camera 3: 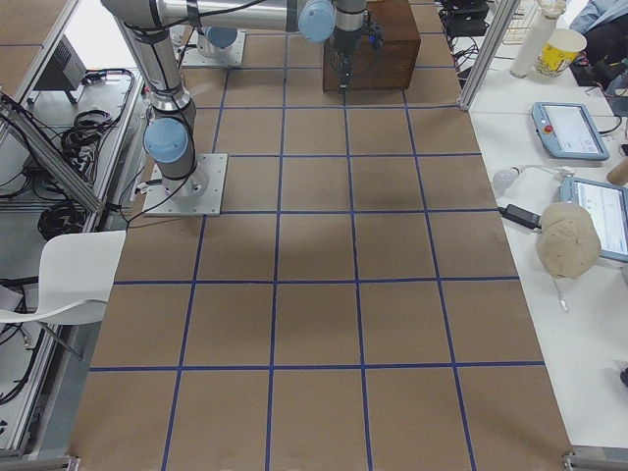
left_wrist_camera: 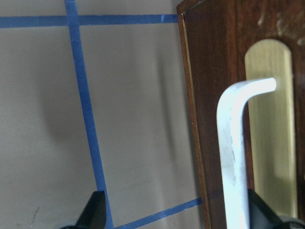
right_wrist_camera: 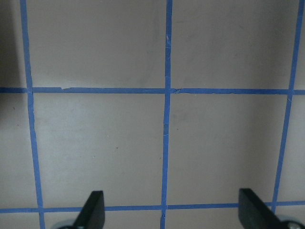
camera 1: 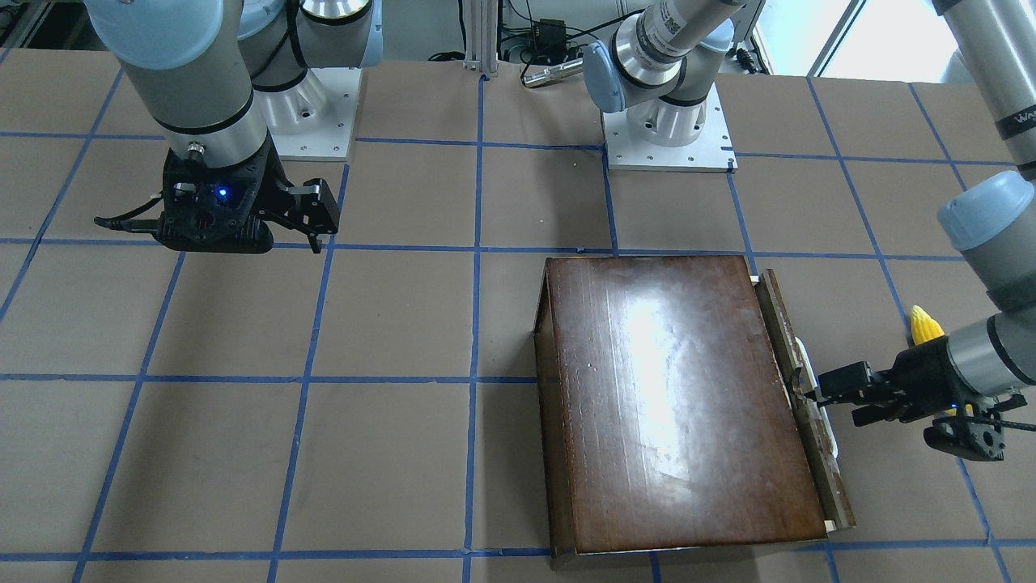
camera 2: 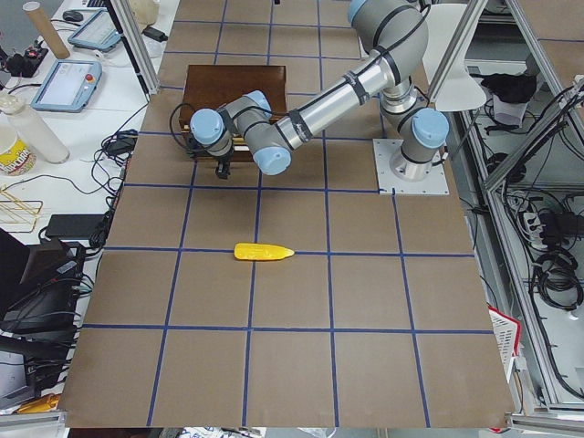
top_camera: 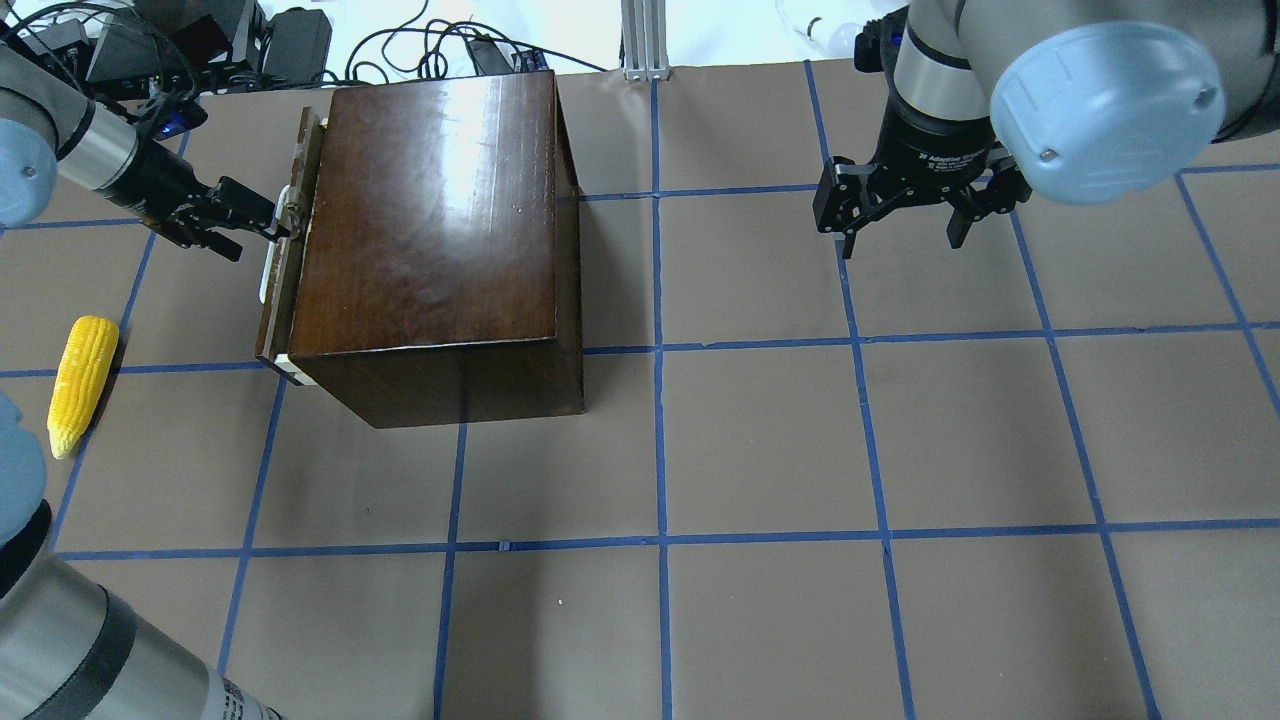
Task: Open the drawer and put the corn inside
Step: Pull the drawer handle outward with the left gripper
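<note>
Left gripper (top_camera: 250, 225) spread, handle (left_wrist_camera: 232, 157) bracketed off-centre, unclamped: slip risked. Box (top_camera: 430, 220) may be dragged with drawer (top_camera: 281, 290) toward 9 o'clock, corn (top_camera: 82, 375) at 8 struck. Right gripper (top_camera: 900, 240) spread.

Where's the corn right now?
In the overhead view the corn lies on the table at the far left, apart from the drawer and nearer the robot than the left gripper.

Corn (top_camera: 85, 375) beside drawer (top_camera: 283, 300), seemingly well apart
</note>
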